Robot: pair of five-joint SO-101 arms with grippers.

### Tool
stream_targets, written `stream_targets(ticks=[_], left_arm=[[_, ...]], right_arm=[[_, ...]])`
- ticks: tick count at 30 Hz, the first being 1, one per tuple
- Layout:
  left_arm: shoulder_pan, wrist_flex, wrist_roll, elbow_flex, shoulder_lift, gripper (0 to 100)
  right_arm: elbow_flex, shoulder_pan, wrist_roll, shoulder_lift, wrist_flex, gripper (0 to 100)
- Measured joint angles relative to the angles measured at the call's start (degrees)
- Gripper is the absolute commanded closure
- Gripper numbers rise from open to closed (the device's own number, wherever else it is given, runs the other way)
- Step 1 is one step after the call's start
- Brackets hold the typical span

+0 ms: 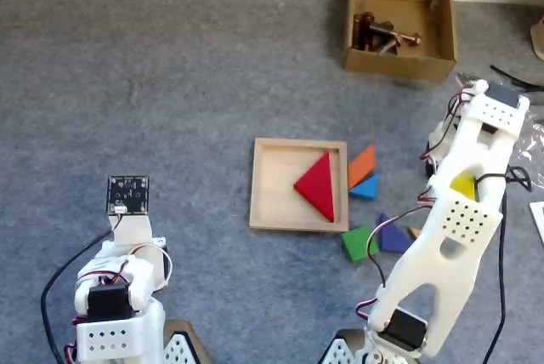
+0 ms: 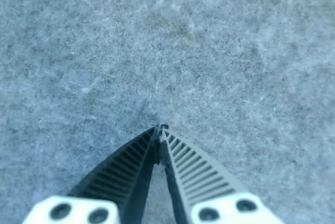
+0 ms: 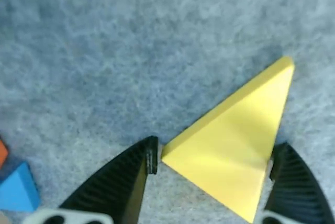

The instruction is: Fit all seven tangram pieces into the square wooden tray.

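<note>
**High view.** The tray (image 1: 270,213) lies on the grey mat (image 1: 170,100), with a red triangle (image 1: 317,185) inside it, against the wall nearest the right arm (image 1: 455,228). Outside that wall lie an orange piece (image 1: 362,164) and a blue piece (image 1: 365,187), both just beside the tray. Off the tray's near corner on the same side lie a green piece (image 1: 359,243) and a purple piece (image 1: 393,236), touching each other. The yellow triangle (image 1: 463,184) shows under the right arm, farther from the tray than the orange and blue pieces. The left arm (image 1: 119,292) stands well apart from the tray on its other side. A cardboard box (image 1: 399,25) holding some metal items sits beyond the tray, by the mat's far edge.

**Left wrist view.** The left gripper (image 2: 159,129) is closed, its tips meeting, with nothing between them (bare mat below).

**Right wrist view.** The right gripper (image 3: 214,158) is spread wide around the yellow triangle (image 3: 235,145). One finger (image 3: 141,166) is at a corner and the other is beside the opposite edge, and the piece is not yet clamped. The piece rests on the mat. The blue piece (image 3: 18,188) and a sliver of the orange piece (image 3: 2,153) lie off to one side, toward the tray.
</note>
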Motion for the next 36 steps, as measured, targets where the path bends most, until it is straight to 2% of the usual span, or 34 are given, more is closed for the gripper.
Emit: stream_targets(ticks=[4,15,22,36], left_arm=[[0.0,0.0,0.0,0.0,0.0,100],[0.0,0.0,0.0,0.0,0.0,100],[0.0,0.0,0.0,0.0,0.0,100],[0.0,0.0,0.0,0.0,0.0,100]], right_arm=[[-2.0,0.0,-0.3,1.1,1.1,72.0],[-2.4,0.3,-0.4,1.1,1.1,72.9],[-2.4,0.4,-0.4,1.1,0.8,82.0],[-2.4,0.4,-0.4,1.1,0.7,82.4]])
